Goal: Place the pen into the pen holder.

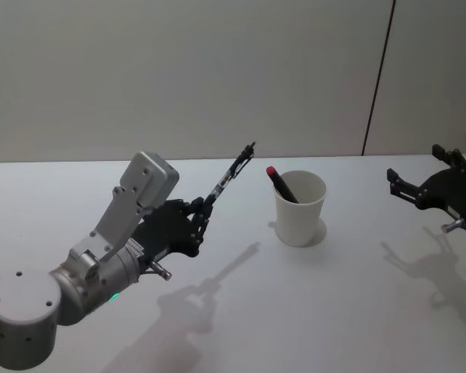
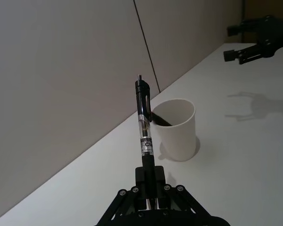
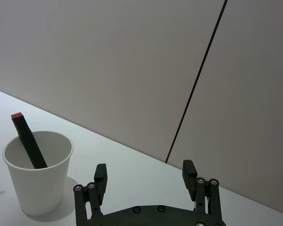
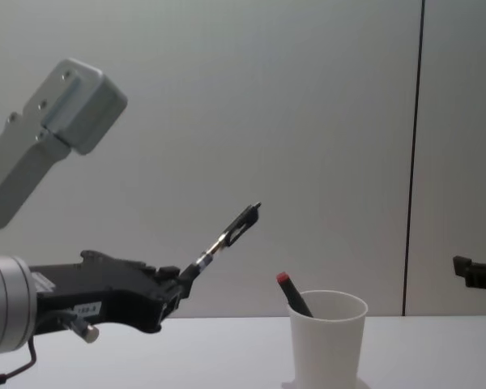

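The pick-up looks done: the left tool (image 1: 199, 220) is clamped on the lower end of the pen (image 1: 227, 180). It holds the pen clear of the worktop (image 1: 334, 311), slanted up towards the right.

The paper cup (image 1: 300, 211) stands just right of the pen's tip, not under it, and a red-capped marker (image 1: 281, 183) leans inside.

What is left, I judge, is carrying the pen over the rim, tipping it down and letting go.

The right tool (image 3: 145, 169) waits at the far right, fingers apart and holding nothing.
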`<state>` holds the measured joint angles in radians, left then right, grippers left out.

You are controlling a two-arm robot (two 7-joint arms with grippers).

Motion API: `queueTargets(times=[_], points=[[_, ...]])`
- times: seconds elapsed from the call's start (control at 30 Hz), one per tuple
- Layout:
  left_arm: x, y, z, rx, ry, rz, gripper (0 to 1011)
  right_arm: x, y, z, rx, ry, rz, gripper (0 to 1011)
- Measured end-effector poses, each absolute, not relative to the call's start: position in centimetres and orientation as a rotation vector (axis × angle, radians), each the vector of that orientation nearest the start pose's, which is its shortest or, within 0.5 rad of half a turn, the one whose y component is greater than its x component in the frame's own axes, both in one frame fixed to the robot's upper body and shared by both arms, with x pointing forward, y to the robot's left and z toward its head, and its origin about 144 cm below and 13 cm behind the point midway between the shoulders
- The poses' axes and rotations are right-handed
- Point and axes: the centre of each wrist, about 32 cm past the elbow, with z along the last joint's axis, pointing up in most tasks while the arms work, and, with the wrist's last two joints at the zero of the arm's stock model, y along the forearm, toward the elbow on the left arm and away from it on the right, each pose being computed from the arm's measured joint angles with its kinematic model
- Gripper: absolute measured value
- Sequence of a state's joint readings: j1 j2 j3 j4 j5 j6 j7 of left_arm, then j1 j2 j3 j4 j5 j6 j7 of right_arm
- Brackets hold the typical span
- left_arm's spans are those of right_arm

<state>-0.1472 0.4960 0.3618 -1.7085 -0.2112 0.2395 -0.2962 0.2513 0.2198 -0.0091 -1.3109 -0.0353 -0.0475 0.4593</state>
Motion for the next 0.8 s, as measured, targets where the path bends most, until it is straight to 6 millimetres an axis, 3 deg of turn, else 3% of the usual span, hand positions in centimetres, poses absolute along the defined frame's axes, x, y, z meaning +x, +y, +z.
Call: queueTargets(times=[0.8], points=[[50.3, 25.8, 120.8, 0.234, -0.218, 0.666, 127, 52.9, -30.7, 116.0, -0.205, -0.173, -1.146, 1001]])
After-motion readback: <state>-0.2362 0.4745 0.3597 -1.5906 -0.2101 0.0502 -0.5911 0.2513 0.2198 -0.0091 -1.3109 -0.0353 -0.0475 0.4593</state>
